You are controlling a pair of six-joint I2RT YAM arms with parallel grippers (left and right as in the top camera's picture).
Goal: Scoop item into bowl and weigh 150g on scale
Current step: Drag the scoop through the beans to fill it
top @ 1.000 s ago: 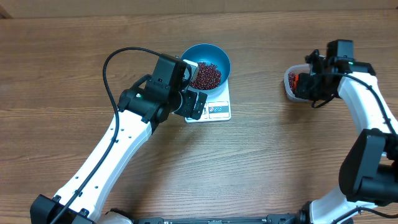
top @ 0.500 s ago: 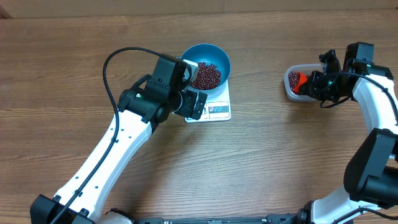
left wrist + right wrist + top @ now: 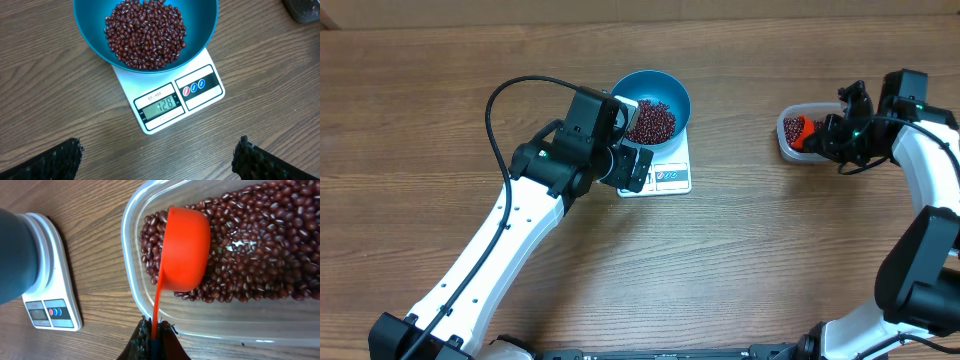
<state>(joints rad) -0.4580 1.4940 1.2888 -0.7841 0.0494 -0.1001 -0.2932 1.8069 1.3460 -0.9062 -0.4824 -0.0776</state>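
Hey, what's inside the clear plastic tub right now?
Red-brown beans and an orange scoop, its back facing the camera. The beans beneath it, and whatever it holds, are hidden.

The right end effector has pulled rightward, uncovering the orange scoop in the tub.

Setting: probably a robotics lab bench. Wood-grain table, two white arms; kitchen scale just ahead of left fingers.

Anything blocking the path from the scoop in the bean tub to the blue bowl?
Nothing visible: bare table between the tub, where the right gripper holds the scoop, and the bowl. The open left gripper hangs at the bowl's front left.
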